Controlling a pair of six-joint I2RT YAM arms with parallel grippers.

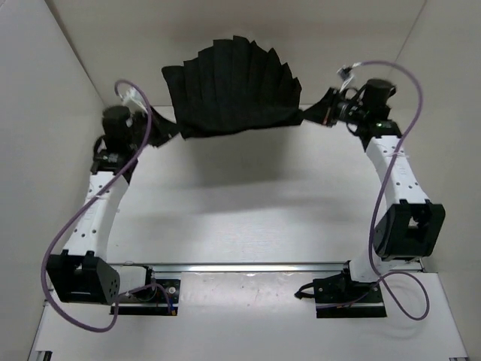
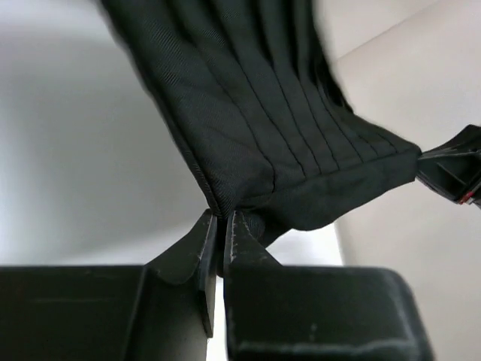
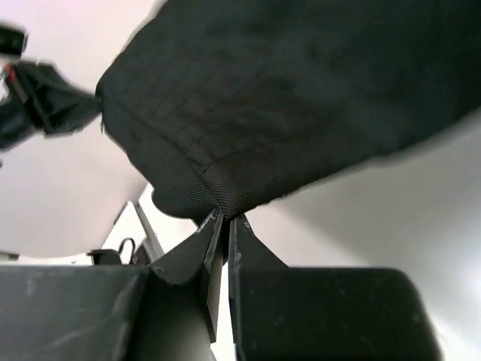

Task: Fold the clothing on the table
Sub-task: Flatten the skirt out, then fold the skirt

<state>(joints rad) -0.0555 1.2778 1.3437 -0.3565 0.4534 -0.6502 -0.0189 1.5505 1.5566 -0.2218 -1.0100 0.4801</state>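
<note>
- Currently holding the clothing (image 1: 233, 86) up by two corners, stretching one edge taut between the arms and letting the pleats fan out toward the far wall.
- Suspending it over the far half of the table (image 1: 248, 195), seemingly clear of the white surface, judging by the soft shadow underneath.
- Pinching the left-hand corner with the left gripper (image 2: 220, 219), jaws drawn narrow on the stitched hem.
- Clamping the opposite corner with the right gripper (image 3: 223, 218), jaws nearly together on the fabric.
- Showing no fold anywhere in the garment yet, so judging the task as early, at the spreading-out step.
- Leaving, most likely, laying the garment down flat, bringing one edge over onto the other, and letting go.
</note>
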